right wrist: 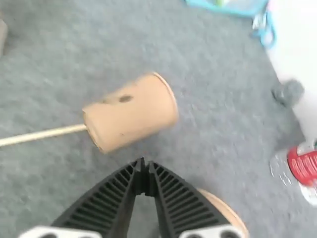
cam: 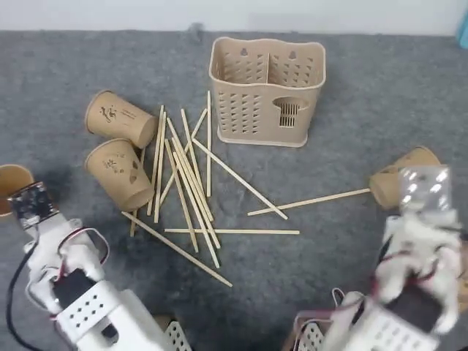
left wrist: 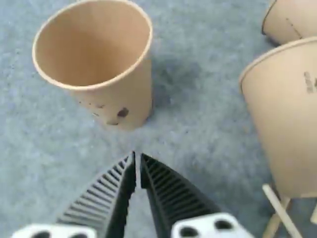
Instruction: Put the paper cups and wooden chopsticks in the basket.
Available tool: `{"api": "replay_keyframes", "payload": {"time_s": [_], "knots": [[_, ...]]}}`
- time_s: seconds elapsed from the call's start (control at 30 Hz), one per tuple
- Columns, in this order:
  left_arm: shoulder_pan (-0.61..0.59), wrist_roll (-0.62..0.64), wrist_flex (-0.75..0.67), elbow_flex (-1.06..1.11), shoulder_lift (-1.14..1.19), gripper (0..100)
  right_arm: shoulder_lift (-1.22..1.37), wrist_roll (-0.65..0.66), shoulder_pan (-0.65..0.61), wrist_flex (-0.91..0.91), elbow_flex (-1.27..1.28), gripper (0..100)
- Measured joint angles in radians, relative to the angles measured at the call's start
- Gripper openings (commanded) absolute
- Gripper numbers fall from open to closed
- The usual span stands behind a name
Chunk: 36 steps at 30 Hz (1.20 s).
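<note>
The tan slotted basket (cam: 267,91) stands at the back centre. Several wooden chopsticks (cam: 191,175) lie scattered in front of it. Two paper cups lie on their sides at the left (cam: 121,117) (cam: 117,172). A third paper cup (left wrist: 96,59) stands upright at the table's far left, just ahead of my shut left gripper (left wrist: 137,158). On the right a fourth cup (right wrist: 131,111) lies on its side, with one chopstick (right wrist: 39,134) touching its base. My right gripper (right wrist: 143,166) is shut and empty just short of it. Another cup's rim (right wrist: 223,208) shows beneath that gripper.
Grey carpet covers the table. In the left wrist view the two lying cups (left wrist: 287,114) are off at the right edge. A red and white object (right wrist: 302,166) and a blue item (right wrist: 228,5) lie off to the side in the right wrist view.
</note>
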Motion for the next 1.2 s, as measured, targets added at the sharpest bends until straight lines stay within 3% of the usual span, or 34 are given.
{"api": "replay_keyframes", "payload": {"time_s": [0.1,0.37,0.47,0.73,1.03,1.2], "knots": [[-0.002,0.0,0.0,0.014,0.0,2,0.269,0.038,0.048,0.0,-0.167,11.1],[-0.002,0.0,0.0,0.014,0.0,2,0.939,0.094,0.101,0.089,-0.701,8.3],[-0.002,0.0,0.0,0.014,0.0,2,1.162,0.1,0.101,0.14,-0.918,0.8],[-0.002,0.0,0.0,0.014,0.0,2,1.682,0.072,0.103,0.147,-1.339,0.9],[-0.002,0.0,0.0,0.014,0.0,2,2.076,0.057,0.1,0.169,-1.708,0.9],[-0.002,0.0,0.0,0.014,0.0,2,2.133,0.032,0.038,0.338,-1.791,0.9]]}}
